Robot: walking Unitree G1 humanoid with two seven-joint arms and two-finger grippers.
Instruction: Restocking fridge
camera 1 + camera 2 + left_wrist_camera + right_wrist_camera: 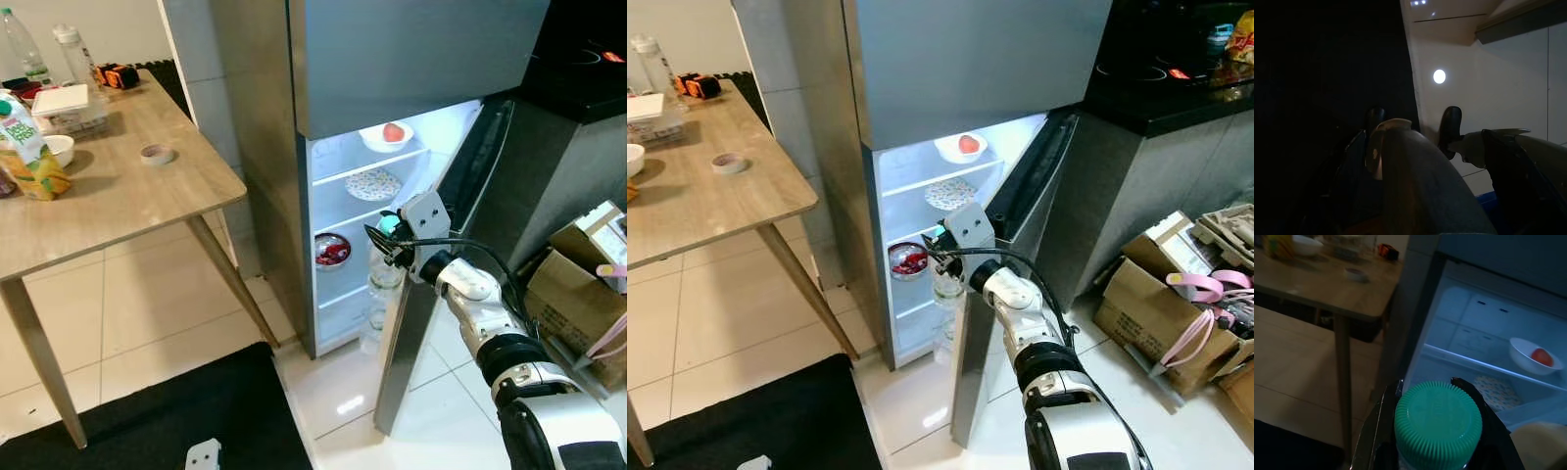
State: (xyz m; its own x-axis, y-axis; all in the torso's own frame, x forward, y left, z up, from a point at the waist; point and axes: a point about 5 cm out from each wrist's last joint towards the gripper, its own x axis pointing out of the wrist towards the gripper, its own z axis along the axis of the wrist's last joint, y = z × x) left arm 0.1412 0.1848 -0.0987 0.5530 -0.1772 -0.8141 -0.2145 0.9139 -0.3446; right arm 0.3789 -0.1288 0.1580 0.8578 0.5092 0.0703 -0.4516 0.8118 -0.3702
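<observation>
Silver-white jointed right arm (490, 328), black collar bands, a black cable looping over its wrist. Its right hand (385, 243) carries two long black fingers.

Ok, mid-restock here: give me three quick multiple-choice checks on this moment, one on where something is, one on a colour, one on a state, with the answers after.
1. Where is the white bowl holding the red fruit?
A. on the wooden table
B. on the top shelf of the open fridge
C. on the floor by the cardboard boxes

2. What colour is the cap of the bottle between the right gripper's fingers?
A. green
B. red
C. white

3. What state is the fridge's lower door in?
A. shut
B. taken off
C. open, with the inside lit

Answers:
1. B: the white bowl sits on the top shelf of the fridge, with the patterned plate one shelf below.
2. A: the right wrist view shows the green cap of the bottle, with the right gripper closed around its neck.
3. C: the door stands swung out and the shelves are lit.
</observation>
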